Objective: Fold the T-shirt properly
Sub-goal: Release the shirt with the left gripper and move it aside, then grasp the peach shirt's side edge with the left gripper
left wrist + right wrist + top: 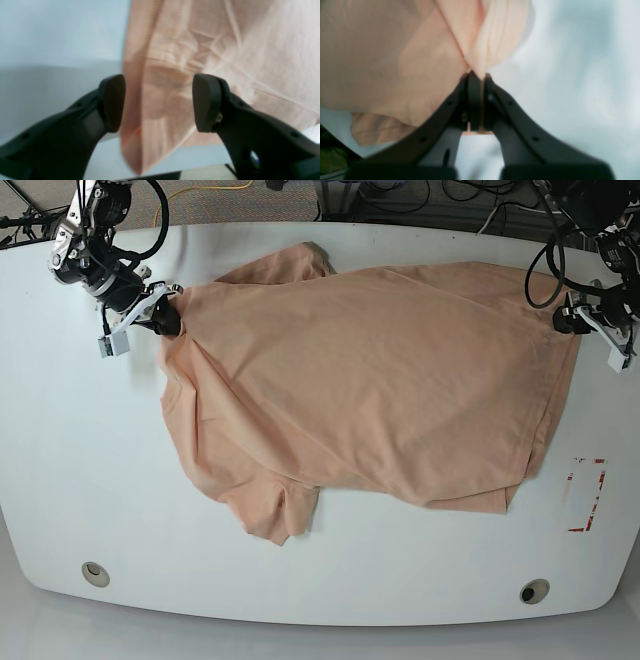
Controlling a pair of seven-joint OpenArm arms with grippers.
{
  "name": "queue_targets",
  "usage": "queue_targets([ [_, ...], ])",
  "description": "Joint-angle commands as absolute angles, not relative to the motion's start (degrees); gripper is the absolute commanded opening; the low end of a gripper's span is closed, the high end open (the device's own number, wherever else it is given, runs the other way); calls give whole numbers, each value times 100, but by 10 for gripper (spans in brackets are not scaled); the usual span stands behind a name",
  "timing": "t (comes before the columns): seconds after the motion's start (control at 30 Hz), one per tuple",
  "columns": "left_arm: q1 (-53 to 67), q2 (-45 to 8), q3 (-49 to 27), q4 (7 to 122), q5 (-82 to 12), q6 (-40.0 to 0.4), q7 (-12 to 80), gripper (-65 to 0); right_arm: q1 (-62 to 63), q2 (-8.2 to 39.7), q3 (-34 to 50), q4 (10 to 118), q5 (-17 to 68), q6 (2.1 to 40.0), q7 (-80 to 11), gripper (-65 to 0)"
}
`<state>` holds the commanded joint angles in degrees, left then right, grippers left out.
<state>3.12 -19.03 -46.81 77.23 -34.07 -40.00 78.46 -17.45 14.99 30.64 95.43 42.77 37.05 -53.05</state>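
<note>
The peach-pink T-shirt [370,380] lies spread and wrinkled across the white table [80,470]. One sleeve points to the front [275,520] and one to the back [310,260]. My right gripper [170,320] is at the shirt's left edge. In the right wrist view it [478,75] is shut on a pinched fold of the shirt [382,62]. My left gripper [562,320] is at the shirt's right edge. In the left wrist view it [158,100] stands open, and a fold of the cloth [200,37] shows in the gap between its dark pads [112,102].
A red-marked rectangle [585,495] sits on the table right of the shirt. Two round holes [95,573] [534,591] lie near the front edge. Cables [420,195] run behind the table's back edge.
</note>
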Motion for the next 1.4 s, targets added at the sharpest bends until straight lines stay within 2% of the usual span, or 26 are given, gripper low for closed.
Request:
queue_targets([
  [0.47, 374, -1895, -4664, 7380, -2985, -4000, 7855, -274, -1754, 1473, 3090, 9543, 4268, 3705, -5305, -650],
  [0.57, 435, -1895, -4497, 7380, -3020, -4000, 7864, -354, -1763, 1473, 3090, 9543, 4268, 3705, -5314, -650],
  [0.67, 444, -1886, -4312, 7389, -3029, -4000, 7873, -519, -1763, 1473, 3090, 9543, 4268, 3705, -5314, -650],
  [0.7, 444, -1886, -4295, 7389, -3037, -4000, 7873, -543, -1763, 1473, 3090, 9543, 4268, 3705, -5314, -650],
  [0.73, 453, -1886, -4242, 7389, -3037, -4000, 7873, -599, -1763, 1473, 3090, 9543, 4268, 3705, -5314, -650],
  [0.8, 505, -1886, -4224, 7389, -3029, -4000, 7864, -625, -1763, 1473, 3090, 9543, 4268, 3705, -5314, -650],
  [0.97, 532, -1886, -4242, 7521, -3037, -4000, 7855, -625, -1763, 1473, 3099, 9543, 4268, 3705, -5314, -650],
  [1.1, 558, -1851, -4242, 8180, -3055, -4000, 7855, -626, -1780, 1473, 3099, 9622, 4277, 3705, -5323, -650],
  [1.4, 629, -1640, -4215, 9938, -3055, -4000, 8000, -626, -2009, 1446, 3116, 10941, 4277, 3662, -5675, -650],
])
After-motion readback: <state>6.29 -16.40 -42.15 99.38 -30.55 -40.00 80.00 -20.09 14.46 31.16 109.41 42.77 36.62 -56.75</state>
